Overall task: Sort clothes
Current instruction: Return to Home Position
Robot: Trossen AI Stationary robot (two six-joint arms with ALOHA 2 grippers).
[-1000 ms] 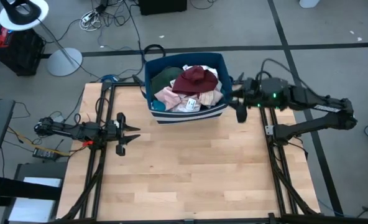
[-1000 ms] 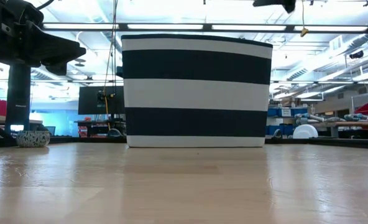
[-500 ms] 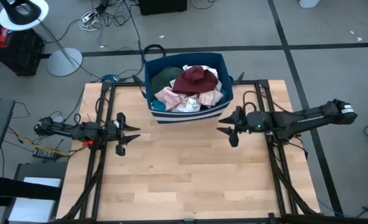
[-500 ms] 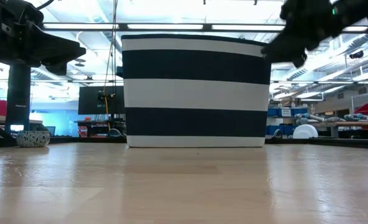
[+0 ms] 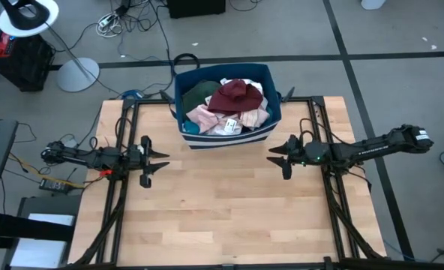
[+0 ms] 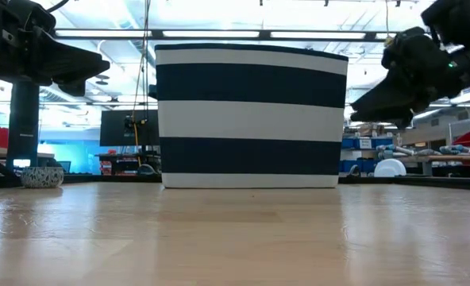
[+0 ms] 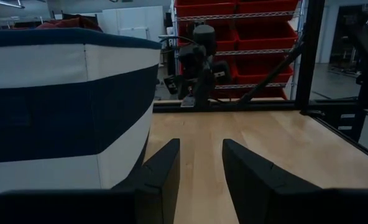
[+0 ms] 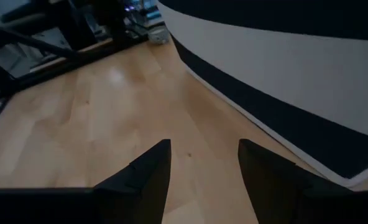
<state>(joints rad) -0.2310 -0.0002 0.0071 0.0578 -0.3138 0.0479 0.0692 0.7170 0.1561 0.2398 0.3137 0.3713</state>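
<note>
Filling the dark blue, white-striped bin [image 5: 226, 141] at the far edge of the wooden table [image 5: 229, 217], the clothes [image 5: 226, 109] are lying in a heap. A maroon piece [image 5: 235, 95] is sitting on top, with a dark green top [image 5: 198, 94] beside it and pink fabric [image 5: 203, 116] nearer the front wall. A white tag [image 5: 231, 124] is showing among them, its writing too small to read. The right gripper [image 5: 279, 160] is hovering near the bin's front right corner, fingers spread, grasping nothing. The left gripper [image 5: 160, 166] is waiting over the table's left side, likewise spread and empty.
</note>
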